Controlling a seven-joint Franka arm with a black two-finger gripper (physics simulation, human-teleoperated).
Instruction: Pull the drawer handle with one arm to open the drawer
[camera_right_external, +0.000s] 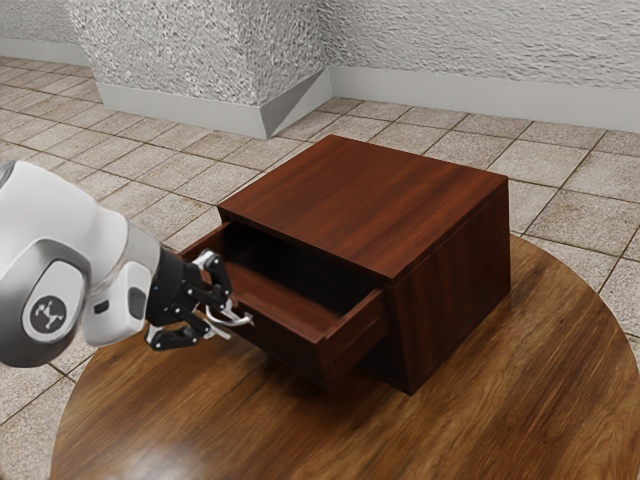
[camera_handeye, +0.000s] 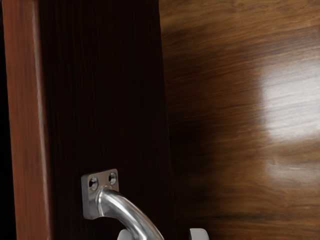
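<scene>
Handle (camera_right_external: 230, 314) between jaws; drawer (camera_right_external: 285, 345) out

Our white arm (camera_right_external: 55, 260) comes in at the left edge of the exterior view, its big rounded link low in the frame, and reaches roughly level toward the right through a short white wrist (camera_right_external: 125, 295). At its end our black gripper (camera_right_external: 205, 305) sits in the lower left of the frame, pointing right, its fingers (camera_right_external: 213, 275) spread one above the other with a plain gap between them. In the wrist view our two pale pads (camera_handeye: 198, 234) stand apart.
</scene>
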